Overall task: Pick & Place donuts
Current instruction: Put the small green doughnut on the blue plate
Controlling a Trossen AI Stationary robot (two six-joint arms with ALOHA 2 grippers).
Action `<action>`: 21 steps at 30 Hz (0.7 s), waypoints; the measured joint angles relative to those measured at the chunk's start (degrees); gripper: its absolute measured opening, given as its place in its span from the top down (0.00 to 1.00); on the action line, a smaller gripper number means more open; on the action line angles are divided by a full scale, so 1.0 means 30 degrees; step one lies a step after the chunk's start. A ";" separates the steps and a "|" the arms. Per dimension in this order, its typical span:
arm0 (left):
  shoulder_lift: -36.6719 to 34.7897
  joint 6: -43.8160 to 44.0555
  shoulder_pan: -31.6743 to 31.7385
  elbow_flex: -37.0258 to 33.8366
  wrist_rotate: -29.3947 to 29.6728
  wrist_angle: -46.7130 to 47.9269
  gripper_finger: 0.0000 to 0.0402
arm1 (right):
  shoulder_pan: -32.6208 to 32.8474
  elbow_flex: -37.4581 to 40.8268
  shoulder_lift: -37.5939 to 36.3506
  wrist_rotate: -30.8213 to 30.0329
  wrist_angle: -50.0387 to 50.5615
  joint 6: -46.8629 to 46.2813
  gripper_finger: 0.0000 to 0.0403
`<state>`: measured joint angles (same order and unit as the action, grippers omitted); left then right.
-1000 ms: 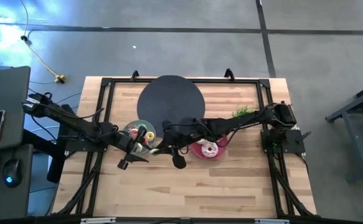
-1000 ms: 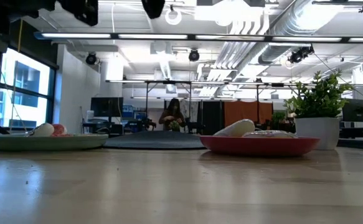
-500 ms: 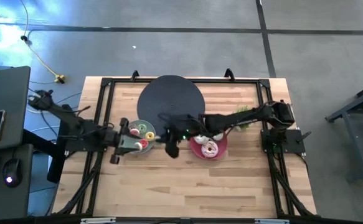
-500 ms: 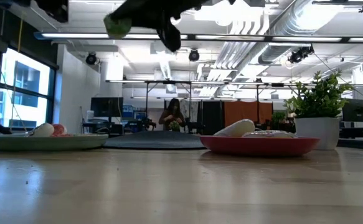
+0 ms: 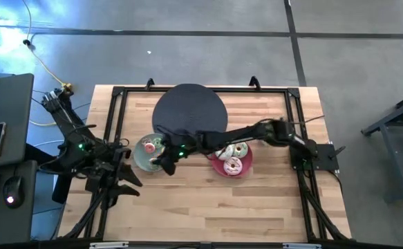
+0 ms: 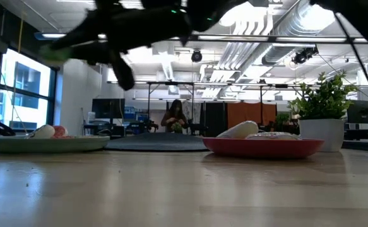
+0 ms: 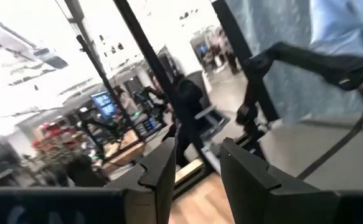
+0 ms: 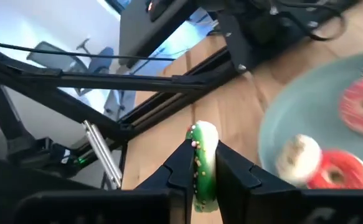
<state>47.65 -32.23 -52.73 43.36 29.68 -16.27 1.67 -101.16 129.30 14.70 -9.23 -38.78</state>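
My right gripper [image 5: 165, 163] reaches in from the table's right and hangs over the near right rim of the grey-green plate [image 5: 146, 156]. It is shut on a mint-green iced donut [image 8: 203, 163], which shows as a green blur [image 6: 57, 53] in the low view. That plate holds a pink donut [image 8: 362, 106], a white one [image 8: 298, 157] and a red one [image 8: 337, 173]. The pink plate [image 5: 223, 168] carries more donuts [image 5: 233, 165]. My left gripper [image 7: 197, 167] stands open over the table's left part, with nothing between its fingers. My right gripper pinches the green-iced donut's two flat faces [image 8: 200, 174] between its two fingers. The donut stands on edge and sticks out past the fingertips. The fingers come from the table's right, slanting a little downward. The donut is lifted clear of table and plate.
A round black mat [image 5: 189, 111] lies at the far middle of the table. A potted plant [image 6: 322, 94] stands at the far right. Bare wood [image 5: 208, 207] runs along the near side. A black frame [image 5: 111, 124] borders the table.
My left gripper has drawn back from the grey-green plate toward the table's left edge, rising and rolling. My right gripper has carried the green donut leftward from between the two plates to the grey-green plate's rim, sinking and rolling as it went.
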 joint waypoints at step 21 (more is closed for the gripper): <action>0.0681 -0.2346 -0.0808 0.1827 0.0436 0.1003 0.72 | -0.1523 -0.9168 0.7410 0.0208 0.4270 -0.4135 0.78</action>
<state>49.69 -39.27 -55.16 48.84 30.98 -13.26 -2.90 -128.66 151.53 15.32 3.59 -51.18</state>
